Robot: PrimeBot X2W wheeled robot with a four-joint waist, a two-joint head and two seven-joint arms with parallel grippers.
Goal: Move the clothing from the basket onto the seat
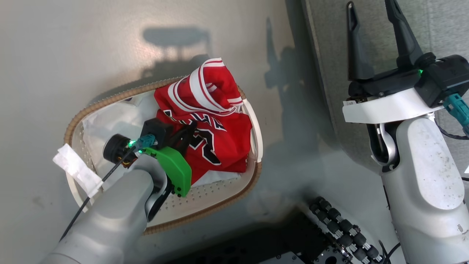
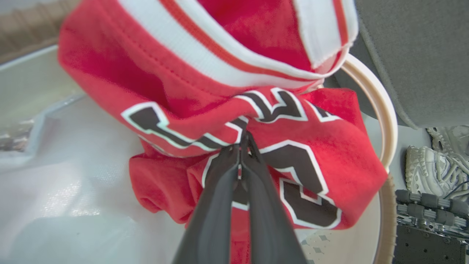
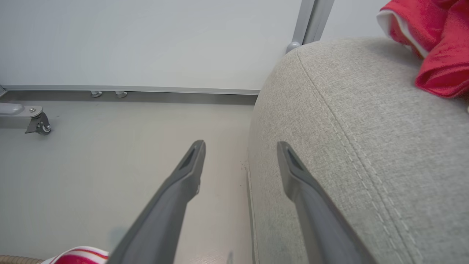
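**Figure: head view, with left and right wrist views.** The bright red basketball jersey with white-striped trim and dark, white-outlined lettering (image 1: 220, 124) lies bunched in the right half of the oval white perforated plastic laundry basket with a brown woven-look rim (image 1: 110, 99). Under it is a plain white crinkled sheet (image 1: 117, 121). The jersey's striped trim rises against the far rim, and the bundle's long axis runs from there toward the robot, along the basket's right wall.

The left gripper (image 1: 190, 129) enters from the bundle's left side. In the left wrist view its two dark fingers (image 2: 216, 205) are pressed together, and their tips pinch a fold of the lettered cloth.

The right gripper (image 1: 370, 5) stands spread and empty over the edge of the large grey woven-fabric seat cushion with a stitched seam (image 1: 439, 25), well apart from the basket.

The seat lies to the robot's right of the basket, with a strip of pale floor (image 1: 285, 165) between them. The coming move therefore appears to be a lift clear of the right wall, then a carry rightward. The left arm holds the load, though the right arm is nearer the seat.

In the right wrist view, a second red garment with a white edge (image 3: 439, 55) already rests on the seat.
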